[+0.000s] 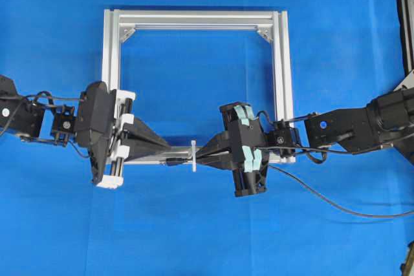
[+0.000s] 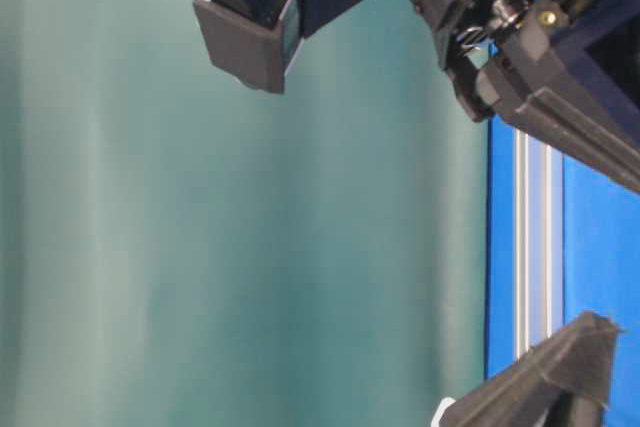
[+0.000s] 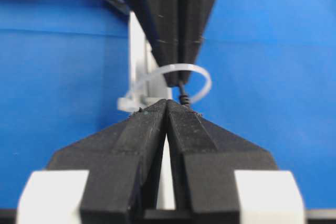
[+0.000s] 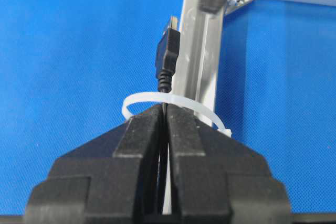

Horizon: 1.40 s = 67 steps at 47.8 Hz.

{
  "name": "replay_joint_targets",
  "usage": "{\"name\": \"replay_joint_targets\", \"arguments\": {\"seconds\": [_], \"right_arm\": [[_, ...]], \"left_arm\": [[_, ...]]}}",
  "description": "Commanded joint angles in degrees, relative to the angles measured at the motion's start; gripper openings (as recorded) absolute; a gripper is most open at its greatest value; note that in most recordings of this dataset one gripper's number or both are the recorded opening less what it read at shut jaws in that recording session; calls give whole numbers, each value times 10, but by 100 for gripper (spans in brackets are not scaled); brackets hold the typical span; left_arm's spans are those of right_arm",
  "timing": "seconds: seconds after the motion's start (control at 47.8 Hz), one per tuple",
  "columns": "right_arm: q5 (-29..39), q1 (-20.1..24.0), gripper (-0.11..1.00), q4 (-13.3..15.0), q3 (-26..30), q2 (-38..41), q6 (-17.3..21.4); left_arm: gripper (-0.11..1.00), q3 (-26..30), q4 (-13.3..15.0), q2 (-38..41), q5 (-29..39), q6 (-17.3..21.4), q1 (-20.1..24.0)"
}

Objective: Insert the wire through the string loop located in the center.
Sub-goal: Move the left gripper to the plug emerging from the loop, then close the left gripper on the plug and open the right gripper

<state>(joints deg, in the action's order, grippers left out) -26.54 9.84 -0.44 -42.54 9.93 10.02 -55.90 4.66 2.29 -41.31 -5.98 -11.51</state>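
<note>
The white string loop point(image 1: 193, 155) point(image 4: 184, 103) stands on the near rail of the silver frame point(image 1: 194, 19). My right gripper point(image 1: 199, 154) point(image 4: 165, 109) is shut on the black wire point(image 1: 336, 203), with its tips right at the loop. The wire's plug point(image 4: 168, 56) pokes out through the loop on the far side and stands free. My left gripper point(image 1: 169, 152) point(image 3: 168, 103) faces it from the other side, tips together, just short of the loop point(image 3: 202, 80). A bit of wire point(image 3: 182, 98) shows beside its right fingertip. Nothing shows between the left fingers.
The wire trails off to the right across the blue cloth. Corner brackets point(image 1: 264, 33) sit in the frame's far corners. The table-level view shows only arm parts and a stretch of rail point(image 2: 530, 247).
</note>
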Motion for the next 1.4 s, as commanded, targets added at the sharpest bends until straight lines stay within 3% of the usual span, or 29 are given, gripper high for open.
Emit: {"name": "replay_joint_targets", "arguments": {"seconds": [0.0, 0.23, 0.335, 0.711, 1.024, 1.38], "right_arm": [[-3, 0, -3, -1, 5, -8, 1], [-3, 0, -3, -1, 6, -8, 1], [-3, 0, -3, -1, 6, -8, 1], [-3, 0, -3, -1, 5, -8, 1], [-3, 0, -3, -1, 5, -8, 1], [-3, 0, -3, -1, 4, -8, 1]], "left_arm": [[10, 11, -3, -5, 0, -1, -9], [75, 12, -1, -4, 7, -8, -7], [92, 14, -1, -4, 14, -8, -6], [92, 31, 0, 4, 35, -8, -5], [92, 61, 1, 72, 43, -11, -5], [92, 62, 0, 74, 43, -11, -5]]}}
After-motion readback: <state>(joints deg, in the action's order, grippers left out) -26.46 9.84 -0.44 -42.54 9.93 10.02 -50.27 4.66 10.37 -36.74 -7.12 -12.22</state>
